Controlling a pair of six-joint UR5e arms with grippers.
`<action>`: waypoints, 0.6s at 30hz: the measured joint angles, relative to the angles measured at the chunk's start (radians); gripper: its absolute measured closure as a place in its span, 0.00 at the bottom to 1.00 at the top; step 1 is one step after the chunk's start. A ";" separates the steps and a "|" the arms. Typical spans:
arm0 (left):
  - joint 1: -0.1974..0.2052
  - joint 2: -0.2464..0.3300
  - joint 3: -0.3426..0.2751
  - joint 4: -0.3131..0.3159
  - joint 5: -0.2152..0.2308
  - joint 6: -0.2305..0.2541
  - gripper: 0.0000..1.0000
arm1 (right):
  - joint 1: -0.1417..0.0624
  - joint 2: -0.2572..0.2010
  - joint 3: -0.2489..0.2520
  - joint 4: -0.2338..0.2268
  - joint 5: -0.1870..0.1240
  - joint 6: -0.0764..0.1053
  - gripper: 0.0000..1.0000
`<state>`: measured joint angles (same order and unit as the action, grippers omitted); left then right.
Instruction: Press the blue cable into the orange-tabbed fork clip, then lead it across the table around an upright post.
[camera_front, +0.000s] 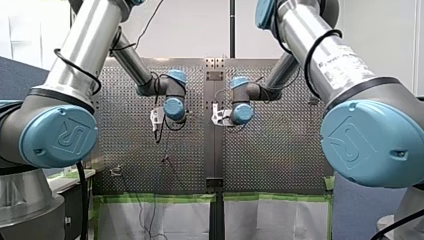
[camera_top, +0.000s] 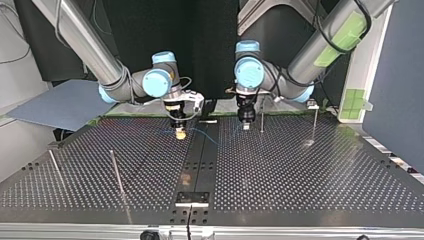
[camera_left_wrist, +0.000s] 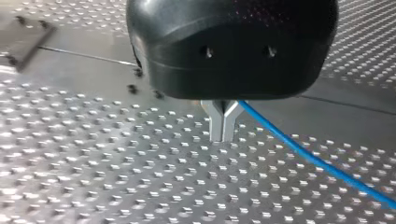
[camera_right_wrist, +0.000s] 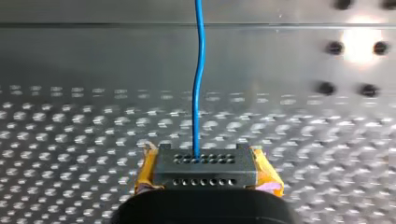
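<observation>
Blue cable (camera_left_wrist: 303, 151) shows best in the left wrist view. It comes out beside the left gripper (camera_left_wrist: 223, 134), whose metal fingers are pressed together just above the worktop (camera_left_wrist: 93, 177), seemingly pinching it, and it runs off over the perforations.

In the right wrist view the right gripper (camera_right_wrist: 196, 161), yellow pads at its flanks, is closed on the cable, which leaves its middle and runs straight ahead.

In the top view both grippers hang low near the edge where the arms come in. The cable is a faint line between them, and an upright post (camera_top: 261, 119) stands just beside the left gripper.

The front view adds little.

I can't pick out the orange-tabbed clip anywhere, so I'd judge the pressing-in is not yet done. The next move calls for carrying the held span to the clip and lowering it squarely into the fork.
</observation>
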<state>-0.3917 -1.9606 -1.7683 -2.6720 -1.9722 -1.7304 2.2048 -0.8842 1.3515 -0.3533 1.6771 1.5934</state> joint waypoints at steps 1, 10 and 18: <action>0.001 0.007 0.004 -0.005 -0.002 -0.003 1.00 | 0.001 -0.007 0.000 0.000 0.000 0.001 1.00; 0.003 0.089 0.071 -0.078 -0.030 -0.010 1.00 | 0.003 -0.077 -0.009 0.008 -0.002 0.007 1.00; 0.004 0.162 0.079 -0.096 -0.019 -0.005 1.00 | 0.001 -0.144 -0.020 0.041 0.001 0.003 1.00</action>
<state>-0.3875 -1.7989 -1.6890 -2.7677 -1.9913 -1.7350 2.2060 -1.0285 1.3320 -0.3128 1.6777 1.5961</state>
